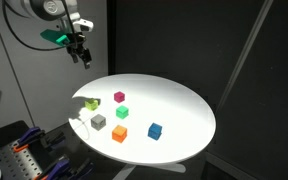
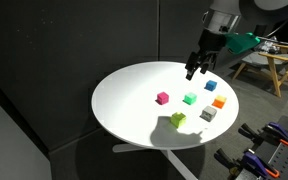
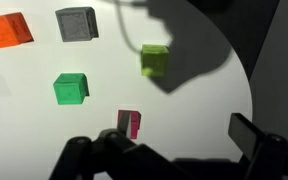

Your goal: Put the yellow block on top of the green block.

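The yellow block (image 1: 91, 102) (image 2: 178, 120) is a pale lime cube near the edge of the round white table (image 1: 179, 105). In the wrist view it (image 3: 154, 60) lies in shadow. The green block (image 1: 122, 112) (image 2: 190, 98) (image 3: 70, 88) stands apart from it, nearer the table's middle. My gripper (image 1: 84, 55) (image 2: 194, 70) (image 3: 184, 145) is open and empty. It hangs well above the table and touches nothing.
A magenta cube (image 1: 120, 98) (image 3: 130, 123), a grey cube (image 1: 99, 121) (image 3: 76, 23), an orange cube (image 1: 119, 133) (image 3: 6, 30) and a blue cube (image 1: 155, 131) (image 2: 212, 86) stand around the green one. A wooden chair (image 2: 269, 65) is beyond the table.
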`<control>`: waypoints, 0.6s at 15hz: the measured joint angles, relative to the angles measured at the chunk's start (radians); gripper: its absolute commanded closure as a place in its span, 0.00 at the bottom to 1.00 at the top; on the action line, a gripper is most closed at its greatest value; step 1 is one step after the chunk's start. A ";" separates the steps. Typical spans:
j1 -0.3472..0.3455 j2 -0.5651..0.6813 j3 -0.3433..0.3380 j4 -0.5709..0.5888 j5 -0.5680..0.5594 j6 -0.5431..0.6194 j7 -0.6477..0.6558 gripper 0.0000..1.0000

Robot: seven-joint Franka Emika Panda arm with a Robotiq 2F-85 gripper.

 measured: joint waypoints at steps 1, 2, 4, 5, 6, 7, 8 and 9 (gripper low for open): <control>0.000 0.007 0.000 0.001 -0.002 -0.007 0.000 0.00; 0.000 0.015 0.000 0.002 -0.002 -0.010 0.000 0.00; 0.000 0.034 0.000 0.007 -0.002 -0.012 0.000 0.00; 0.000 0.046 0.000 0.010 -0.002 -0.012 0.000 0.00; 0.000 0.059 0.000 0.016 -0.002 -0.011 0.000 0.00; 0.000 0.073 -0.001 0.020 -0.002 -0.006 0.000 0.00; 0.000 0.088 -0.002 0.023 -0.002 0.002 0.000 0.00; 0.000 0.105 -0.004 0.026 -0.002 0.013 0.000 0.00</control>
